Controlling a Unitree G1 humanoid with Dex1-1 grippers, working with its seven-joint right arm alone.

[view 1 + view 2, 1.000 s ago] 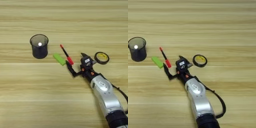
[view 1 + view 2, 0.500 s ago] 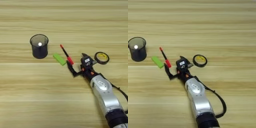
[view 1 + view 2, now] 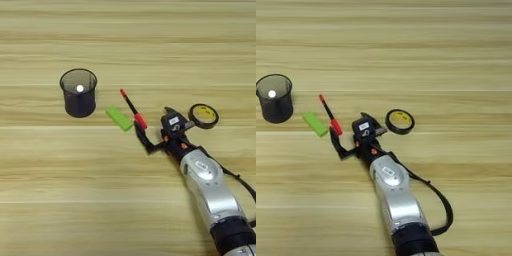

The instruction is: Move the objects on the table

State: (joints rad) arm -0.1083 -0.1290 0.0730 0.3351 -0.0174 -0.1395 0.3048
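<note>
A broad light wooden table [image 3: 125,45] with horizontal grain fills both views. On it the pen [image 3: 132,109], thin, black with a red end, lies slanted near the middle, its red end toward the gripper [image 3: 151,129]. The jaws stand wide apart and hold nothing: one black finger reaches to just beside the pen's red end, the other sits further right by the wrist. Judging from this, the step in hand is the approach to the pen; the next move would call for bringing both fingers either side of the pen's shaft and closing. The green block [image 3: 119,118] lies just left of the pen, the tape roll [image 3: 203,115] just right of the gripper, the black mesh cup [image 3: 79,93] further left. The silver forearm [image 3: 210,190] rises from the bottom right corner, angled up and left, held low over the table
</note>
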